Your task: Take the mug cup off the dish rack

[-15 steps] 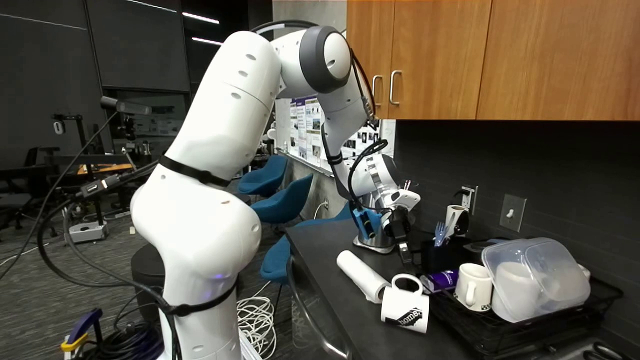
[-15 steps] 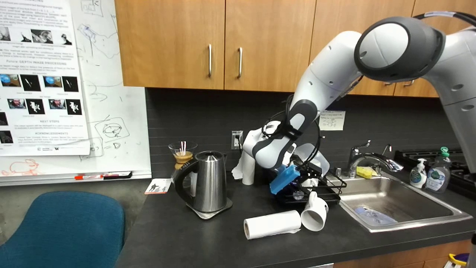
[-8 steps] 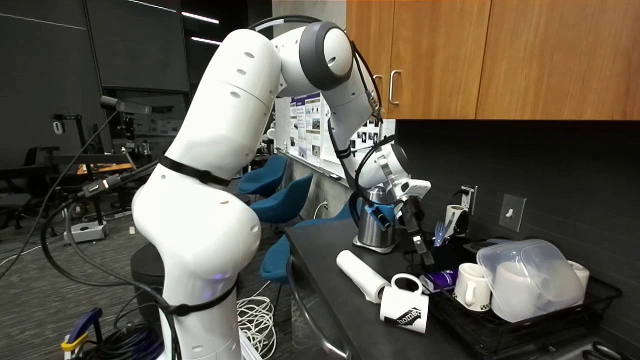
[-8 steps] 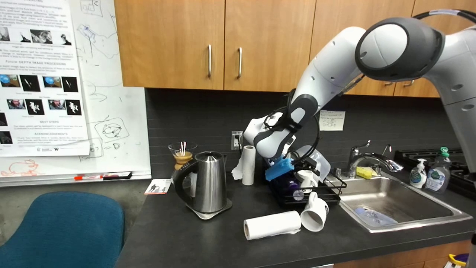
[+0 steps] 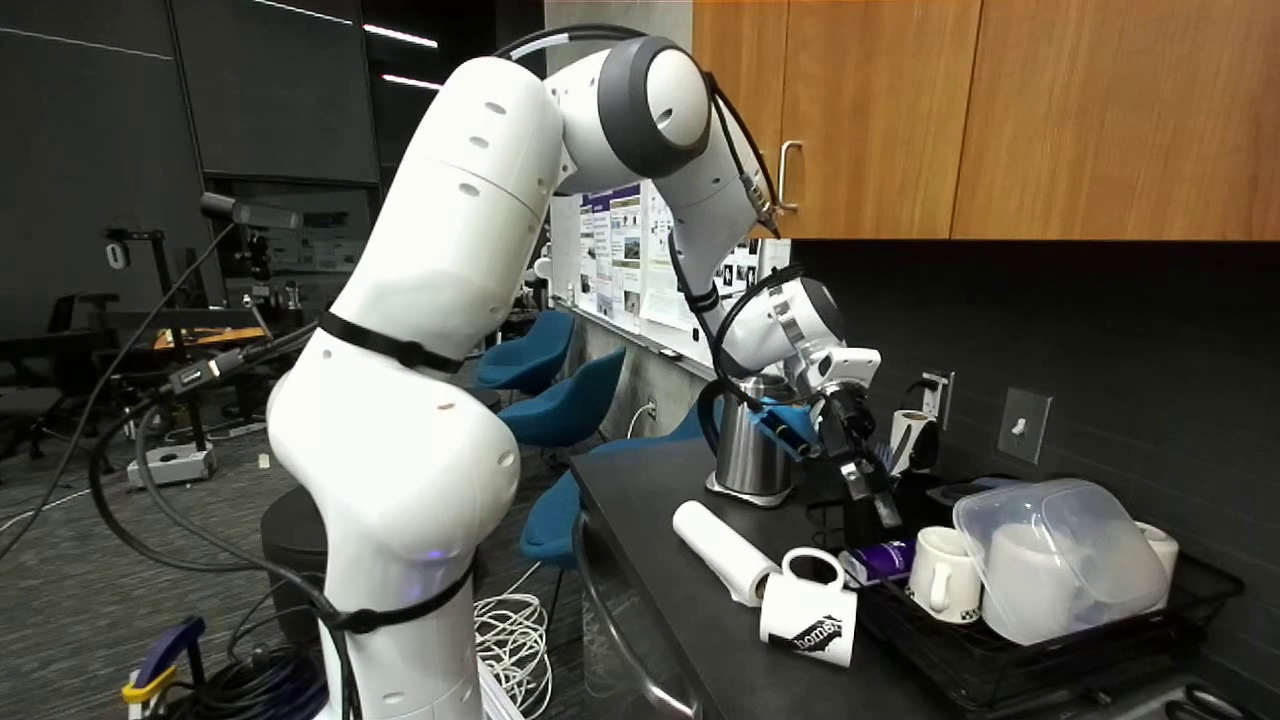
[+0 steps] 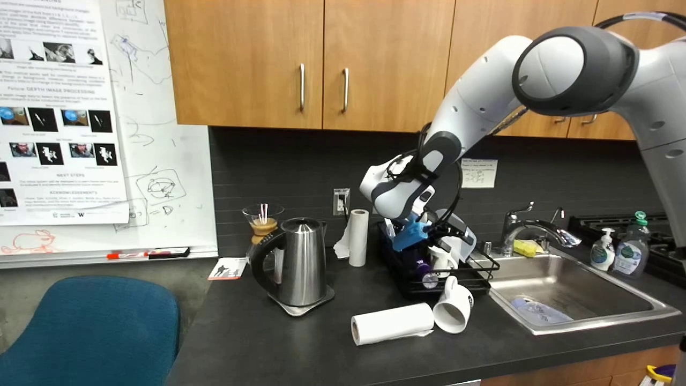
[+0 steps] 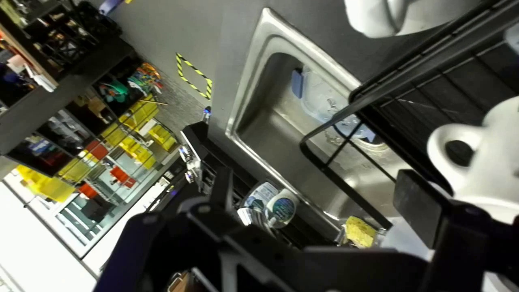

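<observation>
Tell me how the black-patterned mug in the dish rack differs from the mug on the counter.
The rack mug stands on end in the dish rack; the counter mug lies on its side on the counter. The rack mug's handle juts sideways, while the counter mug's points up. The rack mug bears small black patterning near its lower edge; the counter mug, a bold black print. Both are whitish, with a handle.

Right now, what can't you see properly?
White ceramic mug on the black wire rack: cut off by the wrist view's right edge.
Whatever shows through the clear plastic container: blurred by cloudy plastic, in an exterior view.
Inside the steel kettle: hidden by its lid, in an exterior view.
</observation>
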